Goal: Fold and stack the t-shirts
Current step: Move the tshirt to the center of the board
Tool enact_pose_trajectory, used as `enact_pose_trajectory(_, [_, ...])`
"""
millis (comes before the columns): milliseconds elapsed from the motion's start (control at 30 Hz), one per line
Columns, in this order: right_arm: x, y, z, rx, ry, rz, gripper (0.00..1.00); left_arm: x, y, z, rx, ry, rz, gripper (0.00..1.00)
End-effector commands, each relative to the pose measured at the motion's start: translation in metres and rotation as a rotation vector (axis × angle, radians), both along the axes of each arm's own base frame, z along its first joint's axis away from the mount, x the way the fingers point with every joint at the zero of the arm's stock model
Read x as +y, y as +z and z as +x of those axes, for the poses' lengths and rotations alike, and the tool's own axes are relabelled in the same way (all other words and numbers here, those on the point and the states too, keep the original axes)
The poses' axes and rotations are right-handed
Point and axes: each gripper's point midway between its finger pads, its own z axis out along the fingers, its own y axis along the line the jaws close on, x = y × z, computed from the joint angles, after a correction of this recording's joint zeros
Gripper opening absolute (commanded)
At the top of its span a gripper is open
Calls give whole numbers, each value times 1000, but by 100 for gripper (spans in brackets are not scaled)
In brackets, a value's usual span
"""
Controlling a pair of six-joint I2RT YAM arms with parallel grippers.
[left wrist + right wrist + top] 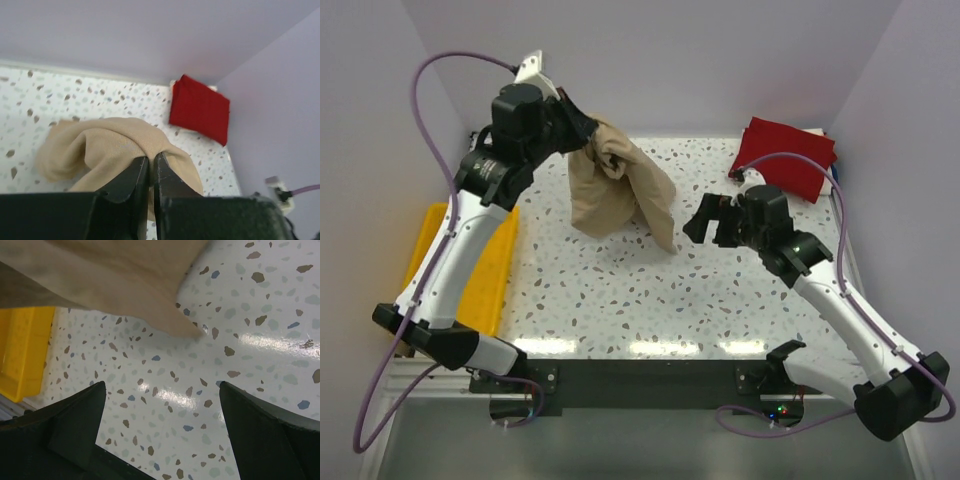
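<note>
A white speckled table [620,300] sits inside pale lavender walls [670,60], with both arm bases bolted at its 6 o'clock edge. A yellow tray [505,270] lies along the 9 o'clock side, partly under the left arm.

Past the bases, towards 3 o'clock of the table's middle, the right gripper [705,222] hangs above bare tabletop. Its wrist view shows the fingers spread wide with nothing between them [161,387], only speckled surface below. The lowest corner of the tan t-shirt [115,280] points down just ahead of it, close but not touching the fingers.

The tan t-shirt [620,190] hangs bunched around the table's centre, leaning towards 11 o'clock. It is lifted by its upper end, and its lower folds drape towards the table. Whether the hem rests on the surface cannot be told.

At the shirt's 11 o'clock the left gripper [582,130] has it. In the left wrist view the jaws are closed almost together on a ridge of the tan cloth [100,142], which bulges around the fingertips [151,159].

Farthest off, in the 1 o'clock corner against the walls, the dark red t-shirt [785,155] lies folded into a flat rectangle [200,107], well apart from both grippers.
</note>
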Motion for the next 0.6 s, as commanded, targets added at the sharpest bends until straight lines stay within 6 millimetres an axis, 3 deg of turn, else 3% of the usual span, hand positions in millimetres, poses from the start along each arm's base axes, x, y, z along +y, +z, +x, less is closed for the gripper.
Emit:
enact_pose_trajectory(0, [-2, 6, 11, -47, -41, 10, 99, 4, -62, 24, 113, 64, 46, 14])
enact_pose_trajectory(33, [0, 2, 12, -38, -35, 10, 99, 7, -81, 30, 153, 66, 60, 30])
enact_pose_trajectory(67, [2, -7, 12, -28, -25, 10, 99, 6, -113, 33, 216, 52, 87, 36])
enact_pose_trajectory(133, [9, -20, 12, -1, 7, 16, 99, 19, -143, 38, 279, 79, 110, 42])
enact_pose_trajectory(167, [12, -31, 11, 12, 15, 28, 99, 25, -169, 35, 334, 86, 130, 45])
enact_pose_trajectory(200, [15, -39, 10, 27, 21, 35, 99, 31, -178, 31, 354, 92, 129, 49])
enact_pose_trajectory(233, [16, -49, 10, 49, 20, 33, 99, 43, -190, 31, 377, 118, 131, 49])
enact_pose_trajectory(267, [17, -63, 9, 70, 17, 41, 99, 51, -219, 23, 435, 126, 144, 51])
enact_pose_trajectory(333, [15, -86, 8, 113, -4, 25, 99, 67, -235, 12, 470, 164, 123, 52])
enact_pose_trajectory(367, [12, -100, 9, 126, -26, 15, 99, 72, -265, -1, 522, 175, 134, 52])
enact_pose_trajectory(400, [9, -109, 10, 137, -43, 4, 99, 76, -268, -9, 527, 197, 108, 51])
enact_pose_trajectory(567, [1, -140, 23, 163, -119, -48, 92, 63, -342, -44, 644, 130, 48, 45])
